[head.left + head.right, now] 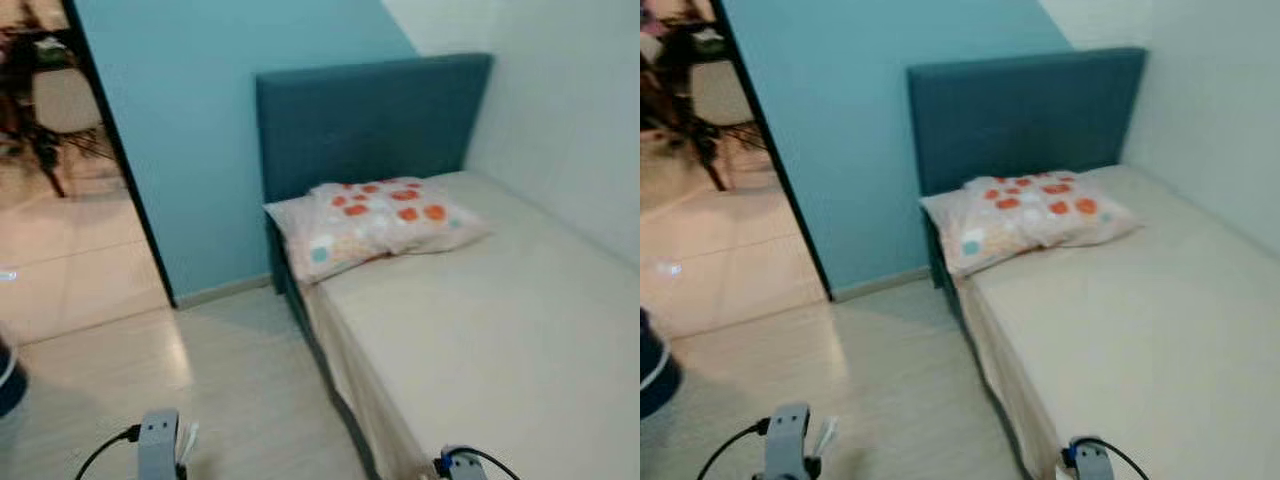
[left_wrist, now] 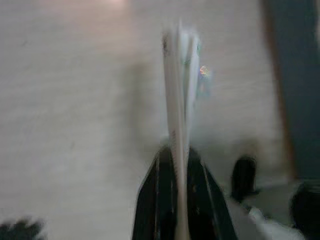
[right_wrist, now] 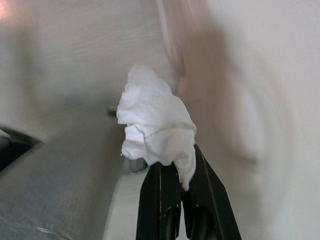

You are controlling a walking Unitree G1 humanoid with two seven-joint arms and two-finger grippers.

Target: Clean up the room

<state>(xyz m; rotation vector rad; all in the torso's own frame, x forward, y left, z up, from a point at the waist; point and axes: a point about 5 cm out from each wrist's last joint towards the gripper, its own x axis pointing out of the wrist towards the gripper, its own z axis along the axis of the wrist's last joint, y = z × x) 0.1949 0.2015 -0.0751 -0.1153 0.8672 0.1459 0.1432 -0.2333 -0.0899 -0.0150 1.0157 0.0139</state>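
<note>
Grippers first, nearest the camera. Left gripper (image 2: 181,165) is clamped on a thin flat white item (image 2: 179,85), seen edge-on and blurred; it may be a packet or folded paper, I cannot tell which. Right gripper (image 3: 182,172) is pinched on a crumpled white tissue (image 3: 156,125), which bulges out past the fingertips. In the head views both wrists sit low at the frame edge, left over the pale floor (image 1: 230,390), right at the near side of the bed (image 1: 500,330).

Beyond them: bare light mattress, a pillow (image 1: 375,222) with orange and teal spots lying against the dark teal headboard (image 1: 370,120). Blue wall (image 1: 200,120) behind, and a doorway to the left opening onto a tiled room with a chair (image 1: 55,105).

Judgement: both hands are loaded with litter, so the step in hand is carrying it to a bin. A dark blue one is partly visible at the far left edge of the head views.

Method notes: keep both grips tight, as the tissue is held by a small fold only. Turn slowly, arms kept clear of the bed edge, and look left towards the bin before walking.
</note>
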